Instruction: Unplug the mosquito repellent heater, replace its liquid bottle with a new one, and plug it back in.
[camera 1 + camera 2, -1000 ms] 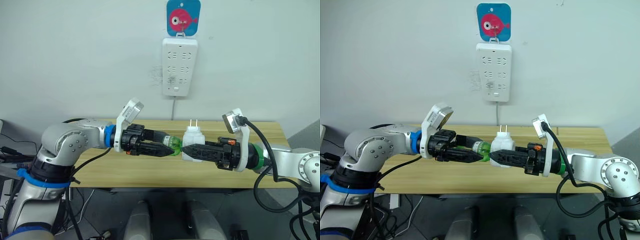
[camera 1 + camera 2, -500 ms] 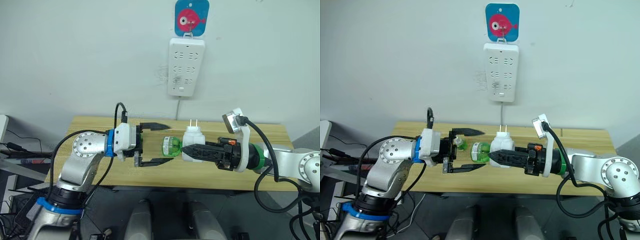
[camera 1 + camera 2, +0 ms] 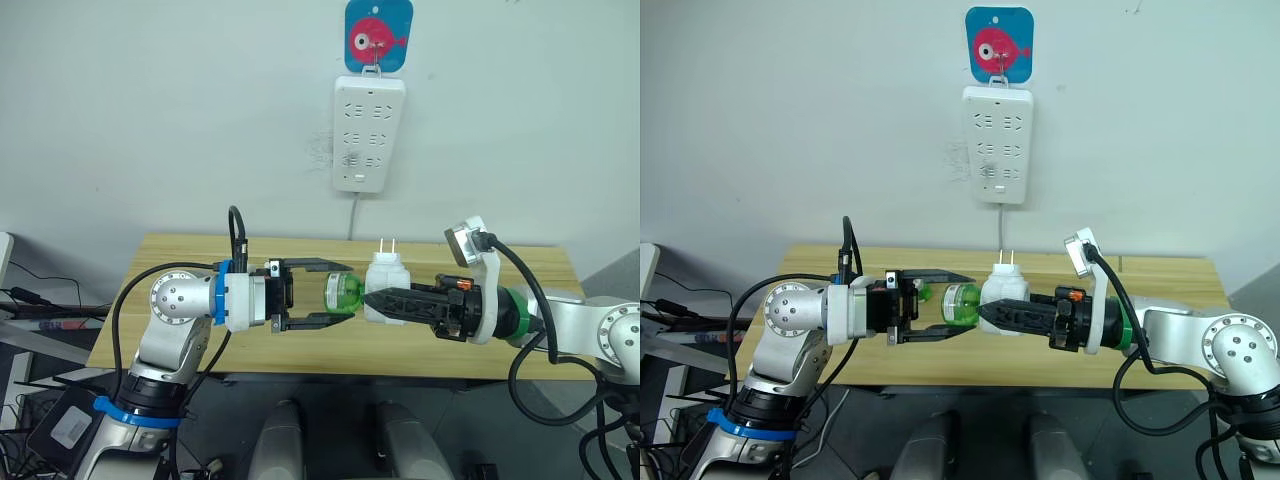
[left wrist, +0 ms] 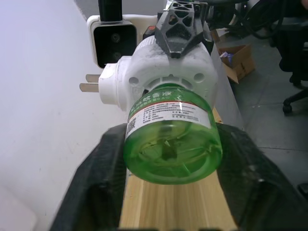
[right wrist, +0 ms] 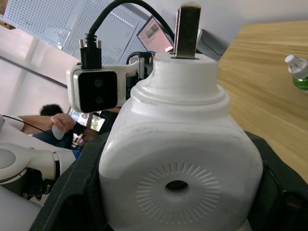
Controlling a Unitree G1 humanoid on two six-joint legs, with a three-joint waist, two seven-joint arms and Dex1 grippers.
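The white mosquito repellent heater (image 3: pixel 385 272) is held above the table with its prongs pointing at the wall, and my right gripper (image 3: pixel 368 297) is shut on its body. A green liquid bottle (image 3: pixel 341 293) sticks out of the heater sideways toward my left arm. My left gripper (image 3: pixel 349 290) is open, one finger (image 4: pixel 94 178) on each side of the bottle with a gap showing on both sides. A second small green bottle (image 3: pixel 923 291) with a white cap lies on the table behind the left fingers.
A long white power strip (image 3: pixel 368 135) hangs on the wall under a blue fish hook, above the wooden table (image 3: pixel 530 262); its cable drops behind the table. In the right wrist view a person (image 5: pixel 57 124) sits far in the background.
A second ago my left gripper was shut on the green bottle. It then opened and drew back left, and has now moved right so its open fingers flank the bottle. The right arm stayed still.
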